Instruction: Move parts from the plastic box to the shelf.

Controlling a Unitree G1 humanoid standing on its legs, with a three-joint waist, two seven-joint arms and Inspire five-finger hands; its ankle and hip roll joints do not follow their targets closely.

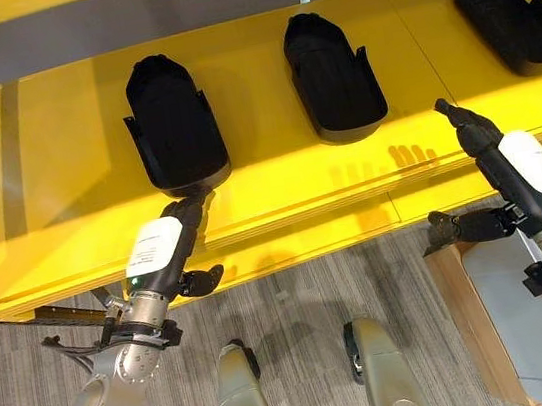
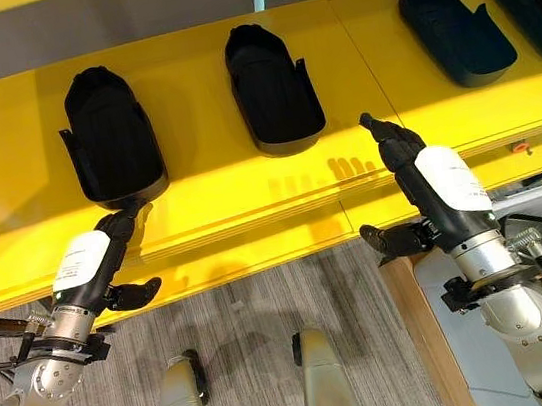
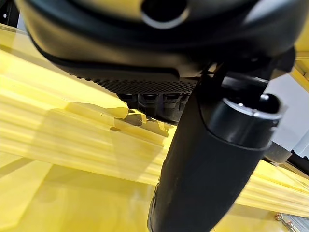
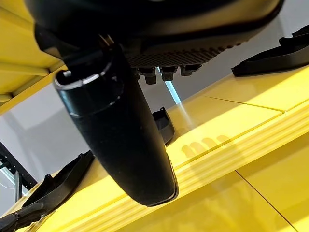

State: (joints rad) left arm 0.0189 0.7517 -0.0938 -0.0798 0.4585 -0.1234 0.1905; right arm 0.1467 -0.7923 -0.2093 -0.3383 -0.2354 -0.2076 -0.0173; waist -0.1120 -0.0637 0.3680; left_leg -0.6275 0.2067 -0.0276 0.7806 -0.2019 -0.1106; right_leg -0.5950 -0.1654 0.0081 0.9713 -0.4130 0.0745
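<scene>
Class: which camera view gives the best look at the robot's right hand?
The right eye view: the whole right hand shows above the shelf, straight and holding nothing. The left eye view shows it near the edge. Its wrist view shows mostly the thumb.

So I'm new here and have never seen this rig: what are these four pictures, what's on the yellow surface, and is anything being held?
It is a two-legged robot with two silver-grey arms ending in dark hands. Two pictures come from a stereo camera on its head, looking down; the other two come from cameras on each wrist, very close behind the fingers. The yellow shelf carries black moulded parts in a row. The left hand reaches up with its fingertips at the near end of the leftmost part; it does not grip it. The right hand has straight fingers above the shelf edge and holds nothing. Another part lies between them.
</scene>
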